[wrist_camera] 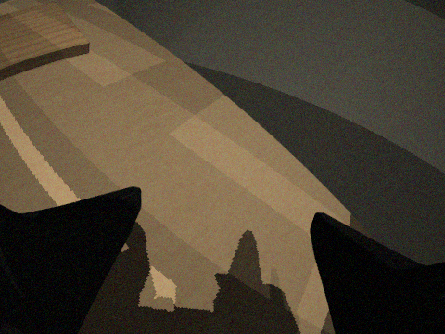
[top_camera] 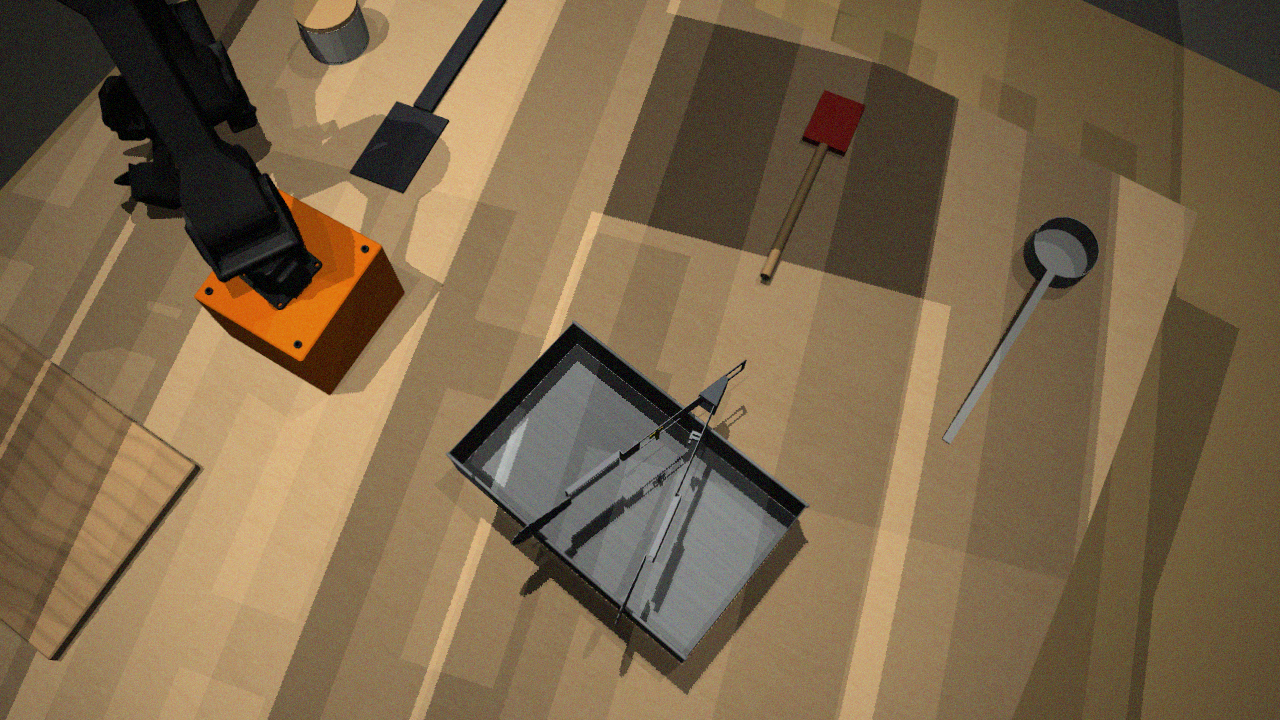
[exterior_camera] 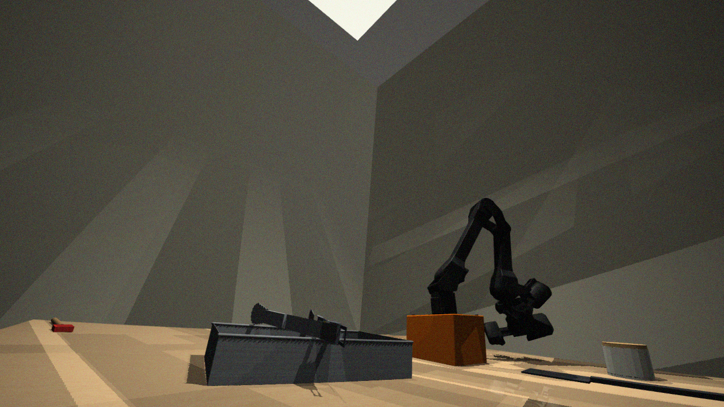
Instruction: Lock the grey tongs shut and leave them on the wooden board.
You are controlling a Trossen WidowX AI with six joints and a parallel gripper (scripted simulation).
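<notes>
From the top, we see the roasting tin on the counter, with the grey tongs lying open across it. Their hinge end reaches past the tin's upper-right long wall, and both arms fan out over the opposite long wall. We make out only shadows and bright patches on the tin's floor. Right of the tin lies a ladle with a round cup; we see nothing but its grey bottom inside. A round grey canister with a wood-coloured top stands well up and left of the tin, so we cannot see into it. The wooden board lies well left of the tin, apart from it and the tongs.

From the exterior view, we see the tongs raised on the tin's walls, hinge overhanging the near one. The fingers hang to the right of the tin, beyond the orange block, well apart from the tongs.

From the wrist, we see the fingers spread wide, with counter and shadow showing between them. They hold nothing, and we see them touching nothing. The tin is out of this view.
</notes>
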